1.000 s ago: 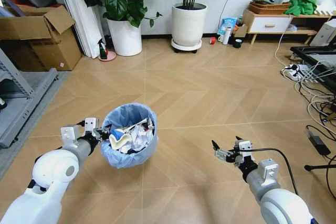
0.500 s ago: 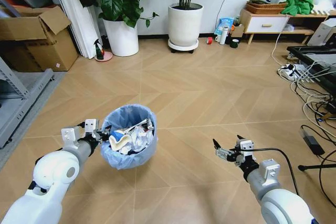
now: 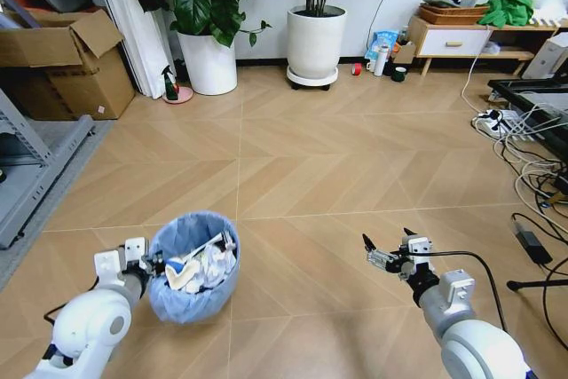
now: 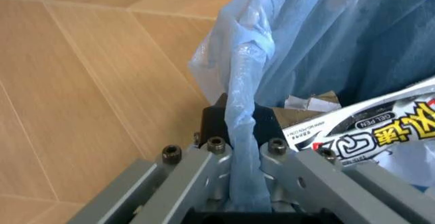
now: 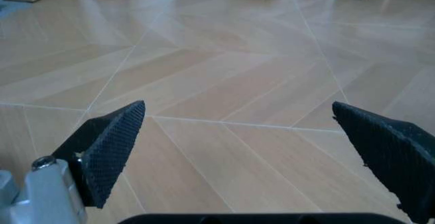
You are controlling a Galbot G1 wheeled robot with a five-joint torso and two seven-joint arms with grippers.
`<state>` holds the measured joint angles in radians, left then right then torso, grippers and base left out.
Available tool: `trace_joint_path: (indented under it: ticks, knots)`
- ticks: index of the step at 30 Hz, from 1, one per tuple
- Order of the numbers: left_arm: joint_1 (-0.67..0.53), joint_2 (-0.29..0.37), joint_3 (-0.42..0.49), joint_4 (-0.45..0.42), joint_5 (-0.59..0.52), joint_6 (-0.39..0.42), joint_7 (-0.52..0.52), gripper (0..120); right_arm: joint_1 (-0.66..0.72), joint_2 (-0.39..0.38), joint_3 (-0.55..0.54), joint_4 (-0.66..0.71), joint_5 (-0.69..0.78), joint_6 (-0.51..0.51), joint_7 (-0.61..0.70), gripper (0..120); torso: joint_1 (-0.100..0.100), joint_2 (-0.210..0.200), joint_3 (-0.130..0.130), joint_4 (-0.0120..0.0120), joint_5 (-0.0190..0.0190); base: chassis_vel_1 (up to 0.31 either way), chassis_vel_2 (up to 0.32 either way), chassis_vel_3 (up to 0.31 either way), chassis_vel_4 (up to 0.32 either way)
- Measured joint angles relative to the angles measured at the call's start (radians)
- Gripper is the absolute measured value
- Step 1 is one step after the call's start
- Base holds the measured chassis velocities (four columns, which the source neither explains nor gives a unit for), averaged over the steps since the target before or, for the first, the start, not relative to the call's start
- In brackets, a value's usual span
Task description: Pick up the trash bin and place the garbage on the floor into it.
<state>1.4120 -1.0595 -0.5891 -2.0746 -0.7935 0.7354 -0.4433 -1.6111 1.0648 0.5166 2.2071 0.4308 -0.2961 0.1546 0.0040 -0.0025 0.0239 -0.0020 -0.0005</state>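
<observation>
- We see the left gripper (image 3: 153,265) low at the robot's left, arm bent and reaching forward, wrist slanting down, pinched on the rim of the trash bin (image 3: 193,264).
- In the left wrist view the left gripper (image 4: 235,147) has its jaws pressed together on the blue bag liner at the trash bin (image 4: 326,46) edge.
- We see the bin beside the left arm, tilted a bit, whether it touches the floor (image 3: 302,166) we cannot tell.
- Garbage (image 3: 197,264) sits inside: white paper wads and a printed wrapper (image 4: 367,132).
- Right gripper (image 3: 383,251) is held out forward at the robot's right above bare floor, forearm angled inward, fingers (image 5: 112,142) spread wide, holding nothing.
</observation>
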Motion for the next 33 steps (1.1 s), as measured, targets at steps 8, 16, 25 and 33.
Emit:
trace_joint_path:
  ticks: [8,16,25,33]
  knots:
    - [-0.075,-0.031,0.025,0.099,-0.03,0.0,-0.056,0,-0.013,0.005,0.011,-0.001,-0.008,0.007,0.0,100,0.0,0.0,0.0,-0.0002,0.0,0.0,0.0,0.0,0.0]
    - [-0.121,-0.033,0.026,0.161,-0.07,0.0,-0.059,0,-0.017,-0.002,0.021,0.0,-0.005,0.008,0.0,100,0.0,0.0,0.0,-0.0003,-0.0004,0.0,0.0,0.0,0.0]
    - [-0.13,-0.032,0.025,0.189,-0.088,0.0,-0.066,8,-0.007,0.0,0.014,-0.009,-0.004,0.01,0.0,100,0.0,0.0,0.0,-0.0002,-0.0002,0.0,0.0,0.0,0.0]
    - [-0.14,-0.03,0.03,0.196,-0.089,0.0,-0.065,36,-0.01,-0.002,0.02,-0.009,-0.004,0.012,0.0,100,0.0,0.0,0.0,-0.0002,-0.0004,0.0,0.0,0.0,0.0]
